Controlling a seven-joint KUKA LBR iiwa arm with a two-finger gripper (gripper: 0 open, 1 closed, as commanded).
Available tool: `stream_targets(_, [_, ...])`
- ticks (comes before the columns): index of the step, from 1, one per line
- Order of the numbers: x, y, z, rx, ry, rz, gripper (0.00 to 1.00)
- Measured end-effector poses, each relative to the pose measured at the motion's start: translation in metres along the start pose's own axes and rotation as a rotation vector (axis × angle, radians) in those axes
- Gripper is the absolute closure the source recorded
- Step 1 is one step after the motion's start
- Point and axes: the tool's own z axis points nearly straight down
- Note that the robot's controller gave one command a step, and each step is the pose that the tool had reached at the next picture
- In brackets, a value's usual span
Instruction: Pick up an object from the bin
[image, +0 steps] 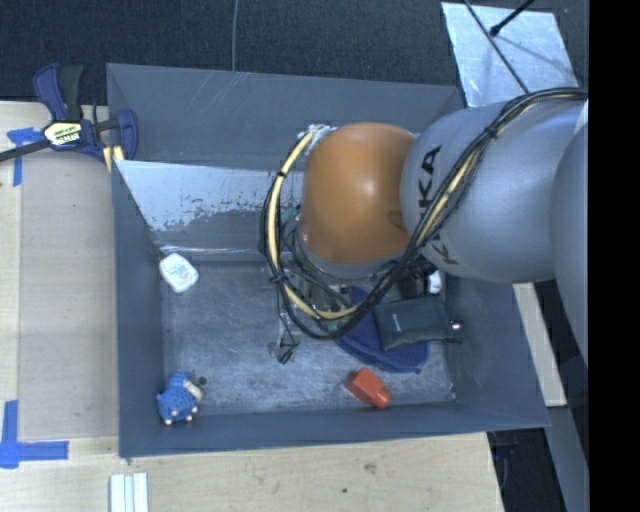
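Early in the task, by the look of it. Down in the bin (135, 320), near the middle of its floor and under the orange cover (355, 190): the pincer (287, 347), low over bare grey metal. Impossible to tell whether apart or together, with cables and wrist in the way. No sign of anything clamped in it.

Nearest to it:
- a blue cloth (385, 352), just beside, toward the bin's right wall and partly under the arm
- a red block (368, 388), by the lower wall

Well apart:
- a white piece (178, 272), toward the upper left corner
- a blue toy (178, 398), in the lower left corner

Left to do, judging from this: settling on one thing, closing, lifting it clear.
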Motion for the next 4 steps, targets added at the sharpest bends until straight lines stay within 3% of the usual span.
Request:
stream_targets(1, [0.032,0.078,0.106,-0.001,-0.001,-0.359,0.00])
stream_targets(2, [0.041,0.096,0.074,0.000,-0.010,-1.153,0.00])
stream_targets(3, [0.046,0.109,0.065,0.001,-0.011,-1.367,0.00])
stream_targets(4, [0.048,0.104,0.105,0.002,-0.001,-1.751,0.00])
